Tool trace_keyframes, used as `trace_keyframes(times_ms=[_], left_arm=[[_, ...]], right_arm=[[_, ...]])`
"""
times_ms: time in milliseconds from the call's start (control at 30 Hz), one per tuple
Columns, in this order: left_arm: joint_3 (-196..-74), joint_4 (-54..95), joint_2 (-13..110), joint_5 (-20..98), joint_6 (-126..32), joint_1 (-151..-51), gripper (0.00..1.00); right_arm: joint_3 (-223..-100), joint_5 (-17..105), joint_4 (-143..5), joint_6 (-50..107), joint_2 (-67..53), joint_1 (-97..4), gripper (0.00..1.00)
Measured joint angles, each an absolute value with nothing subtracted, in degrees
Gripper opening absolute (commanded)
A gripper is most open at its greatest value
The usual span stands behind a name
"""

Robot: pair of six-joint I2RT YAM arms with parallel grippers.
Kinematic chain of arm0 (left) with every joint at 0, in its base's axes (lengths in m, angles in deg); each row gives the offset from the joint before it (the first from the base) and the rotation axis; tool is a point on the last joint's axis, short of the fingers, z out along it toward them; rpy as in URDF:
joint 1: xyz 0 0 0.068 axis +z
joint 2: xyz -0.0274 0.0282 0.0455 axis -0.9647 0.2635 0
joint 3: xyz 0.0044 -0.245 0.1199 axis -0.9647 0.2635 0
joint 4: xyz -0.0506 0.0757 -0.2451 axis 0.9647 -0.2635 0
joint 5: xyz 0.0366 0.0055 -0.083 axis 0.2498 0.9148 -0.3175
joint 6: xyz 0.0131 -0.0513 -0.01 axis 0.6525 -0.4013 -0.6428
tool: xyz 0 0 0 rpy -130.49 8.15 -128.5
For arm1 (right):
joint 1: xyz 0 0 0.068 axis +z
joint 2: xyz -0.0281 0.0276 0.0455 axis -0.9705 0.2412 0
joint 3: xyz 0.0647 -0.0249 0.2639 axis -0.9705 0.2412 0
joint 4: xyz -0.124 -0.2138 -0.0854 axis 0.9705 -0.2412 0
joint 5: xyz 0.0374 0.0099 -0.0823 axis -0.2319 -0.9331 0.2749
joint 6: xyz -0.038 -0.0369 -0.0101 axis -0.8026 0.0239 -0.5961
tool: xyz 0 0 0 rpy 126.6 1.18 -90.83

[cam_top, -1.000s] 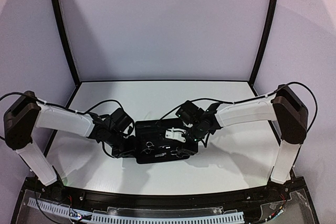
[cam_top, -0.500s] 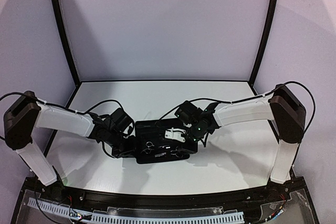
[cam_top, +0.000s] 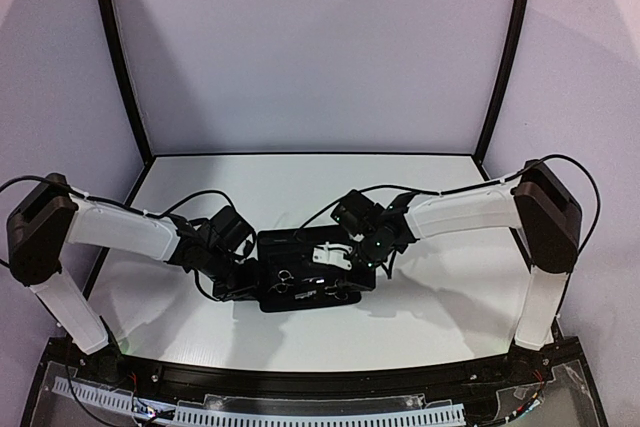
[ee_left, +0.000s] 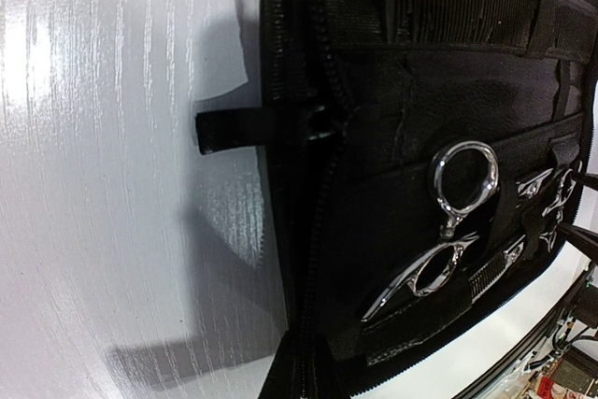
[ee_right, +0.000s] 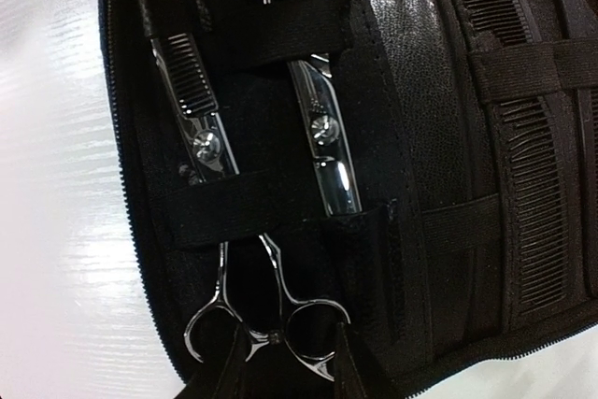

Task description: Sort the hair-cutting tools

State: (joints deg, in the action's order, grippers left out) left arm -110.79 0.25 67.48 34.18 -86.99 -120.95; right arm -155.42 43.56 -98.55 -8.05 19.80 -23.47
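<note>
The black zip case (cam_top: 300, 244) lies open between my arms. In the right wrist view two silver scissors sit under its elastic straps: a toothed pair (ee_right: 198, 114) with its finger rings (ee_right: 318, 320) at the bottom, and a plain pair (ee_right: 329, 142) with rings at the top. Black combs (ee_right: 523, 184) lie strapped in at the right. My right gripper (ee_right: 280, 366) is open, its fingertips on either side of the lower rings. My left gripper (ee_left: 313, 371) looks shut on the case's zip edge; scissors (ee_left: 448, 221) and a comb (ee_left: 458, 7) show beyond it.
The white table (cam_top: 300, 187) is walled by lilac panels and black posts (cam_top: 120, 57). A black pull tab (ee_left: 243, 128) sticks out from the case's side. The arms' bases and a cable rail (cam_top: 300, 402) run along the near edge.
My right gripper has crept a little left, further over the open case. The left arm and the case have not moved.
</note>
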Motion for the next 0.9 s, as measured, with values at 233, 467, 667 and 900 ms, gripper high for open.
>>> trace_keyframes(times_ms=[233,467,667,900], left_arm=[[-110.79,0.32,67.48,33.84,-86.99,-120.83,0.01],[-110.76,0.35,67.48,33.49,-86.97,-120.65,0.01],[-110.64,0.51,67.48,33.24,-86.92,-120.59,0.01],[-110.57,0.69,67.48,33.16,-86.97,-120.58,0.01]], right_arm=[[-155.63,42.72,-98.30,-7.49,21.03,-22.55,0.25],[-156.06,44.31,-98.78,-7.15,21.10,-21.52,0.17],[-157.32,45.56,-100.25,-7.11,21.63,-20.76,0.13],[-158.67,45.33,-100.25,-6.69,22.54,-19.62,0.13]])
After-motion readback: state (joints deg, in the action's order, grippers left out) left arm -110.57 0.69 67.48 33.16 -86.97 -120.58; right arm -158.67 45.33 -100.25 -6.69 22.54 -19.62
